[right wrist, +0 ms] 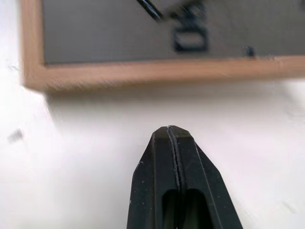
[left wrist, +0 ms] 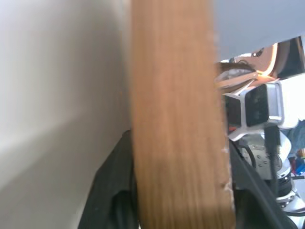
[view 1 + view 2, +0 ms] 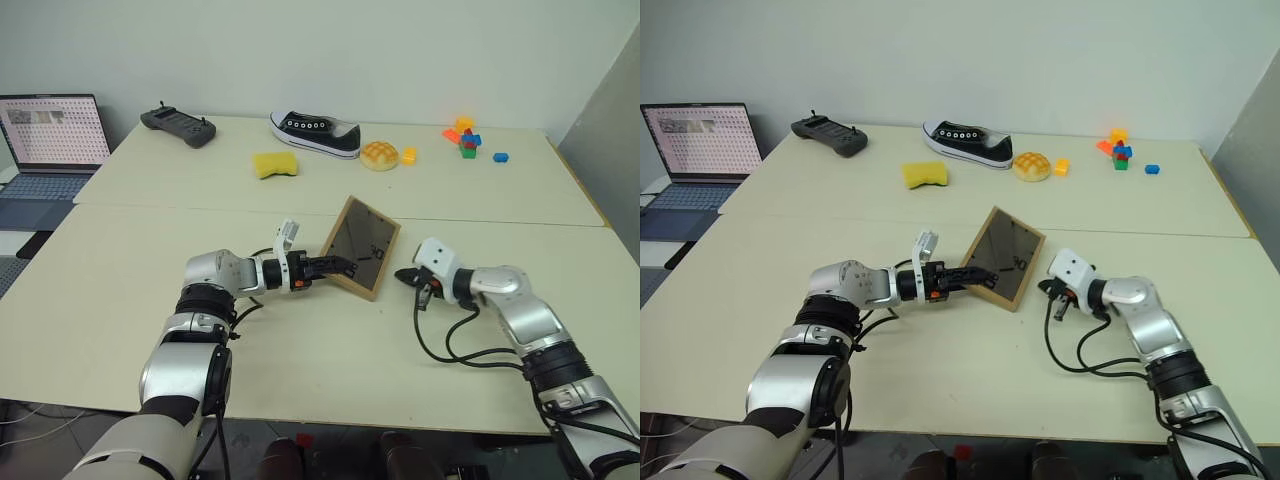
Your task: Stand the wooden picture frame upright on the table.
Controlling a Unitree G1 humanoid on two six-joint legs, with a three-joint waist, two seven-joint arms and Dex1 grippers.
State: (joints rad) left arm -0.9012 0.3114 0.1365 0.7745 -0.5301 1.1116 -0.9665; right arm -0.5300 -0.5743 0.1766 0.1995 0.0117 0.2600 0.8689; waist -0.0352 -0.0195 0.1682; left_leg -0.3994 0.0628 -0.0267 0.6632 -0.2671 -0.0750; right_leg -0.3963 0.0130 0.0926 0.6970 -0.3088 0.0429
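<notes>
Left eye view: the table (image 3: 120, 280) runs wide and pale, its seam crossing the middle, and near its centre the wooden picture frame (image 3: 361, 245) sits tilted, lower edge down on the near half of the tabletop, dark back panel facing up toward the camera. The left gripper (image 3: 338, 267) has its black fingers clamped on the frame's lower left edge; the left wrist view puts that wood rail squarely between them. The right gripper (image 3: 408, 276) sits just beside the frame's lower right corner, pinched together on nothing, tip apart from the wood. To finish well, I'd say tip the frame up slowly about its bottom edge, keep the grip firm, and use the right tip to brace against sliding.
</notes>
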